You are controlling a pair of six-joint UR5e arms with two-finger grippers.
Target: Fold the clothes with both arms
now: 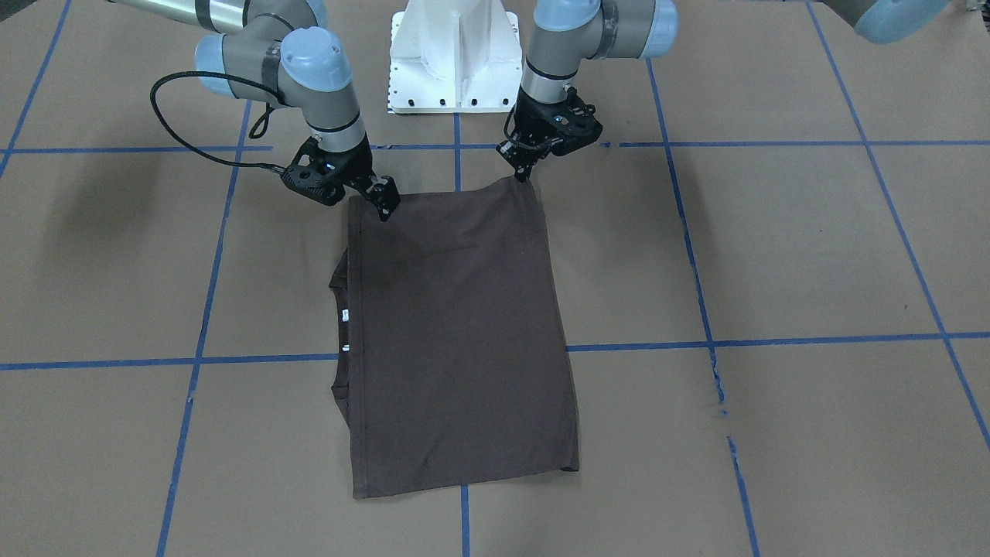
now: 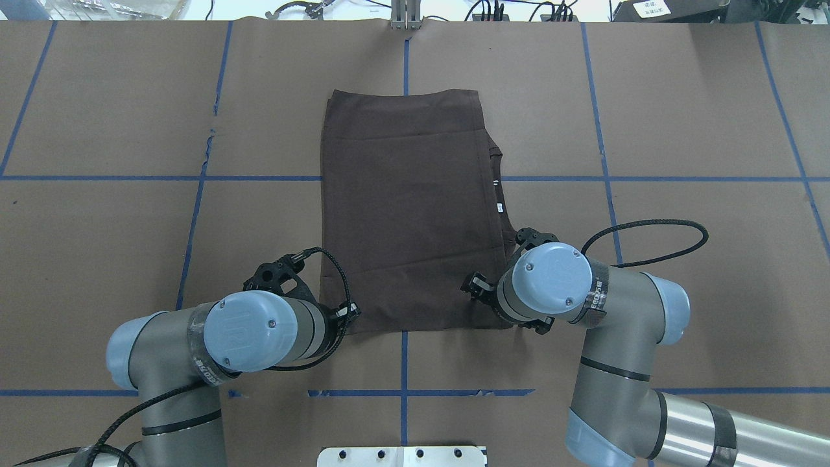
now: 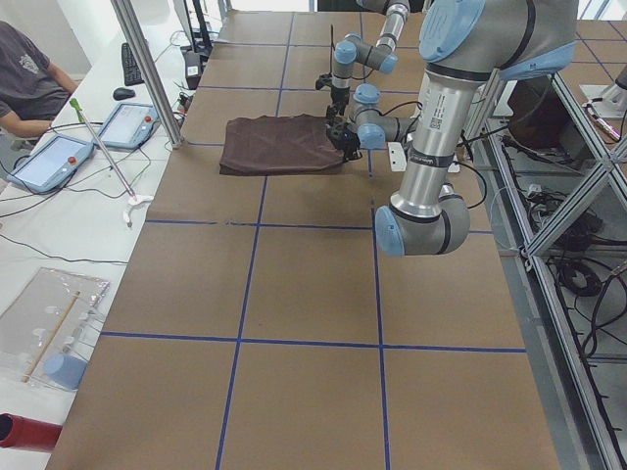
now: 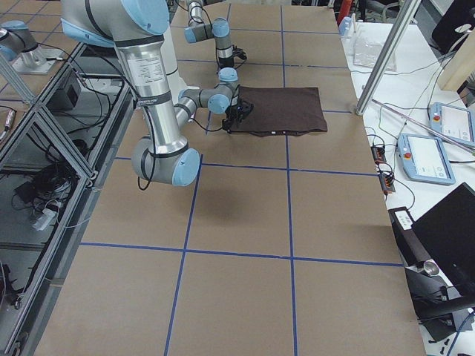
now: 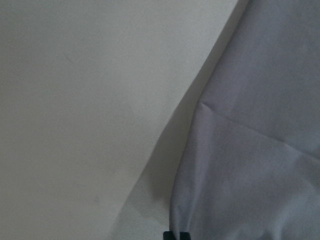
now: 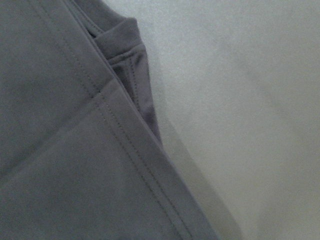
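Observation:
The dark brown-grey T-shirt [image 1: 456, 325] lies folded into a flat rectangle on the brown table; it also shows in the overhead view [image 2: 408, 207]. Its collar with tiny white labels [image 1: 345, 314] peeks out on the robot's right side. My left gripper [image 1: 524, 175] is shut on the shirt's corner nearest the robot on the left side, and the cloth rises slightly to its tip [image 5: 176, 235]. My right gripper [image 1: 384, 207] is open at the near edge by the other corner. The right wrist view shows hem and sleeve cloth [image 6: 100, 150] and bare table.
The white pedestal base [image 1: 456, 54] stands just behind the shirt's near edge. Blue tape lines [image 1: 773, 340] grid the table. The right arm's black cable [image 2: 648, 237] loops out beside it. An operator [image 3: 24, 83] and control tablets [image 3: 54, 162] are at the far table edge.

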